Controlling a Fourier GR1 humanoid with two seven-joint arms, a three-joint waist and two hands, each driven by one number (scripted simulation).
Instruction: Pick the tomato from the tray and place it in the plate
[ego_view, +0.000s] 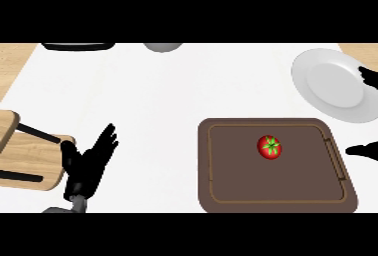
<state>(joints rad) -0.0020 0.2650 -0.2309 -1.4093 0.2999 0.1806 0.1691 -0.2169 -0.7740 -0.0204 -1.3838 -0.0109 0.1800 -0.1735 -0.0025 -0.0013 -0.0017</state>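
A red tomato (270, 147) with a green stalk lies on a brown tray (221, 170), about midway between the tray's left and right sides and toward its far side, touched by neither hand. The tray sits on a white surface (155, 100), at the near right. Beyond its far right corner a white plate (325, 82) rests on the same surface, close to the tray but not on it, and holds nothing. The left hand (87, 162) stands at the lower left, well apart from the tray, fingers straight and spread wide, pointing away from the robot and holding nothing. Of the right hand (365, 149) only dark fingertips show at the right edge, one part beside the tray's right rim and another over the plate's right rim; whether they are spread or curled cannot be told. A wooden board (29, 160) with dark bars lies at the left edge just behind the left hand. A grey rounded object (163, 46) and a dark one (77, 46) peek in at the far edge.
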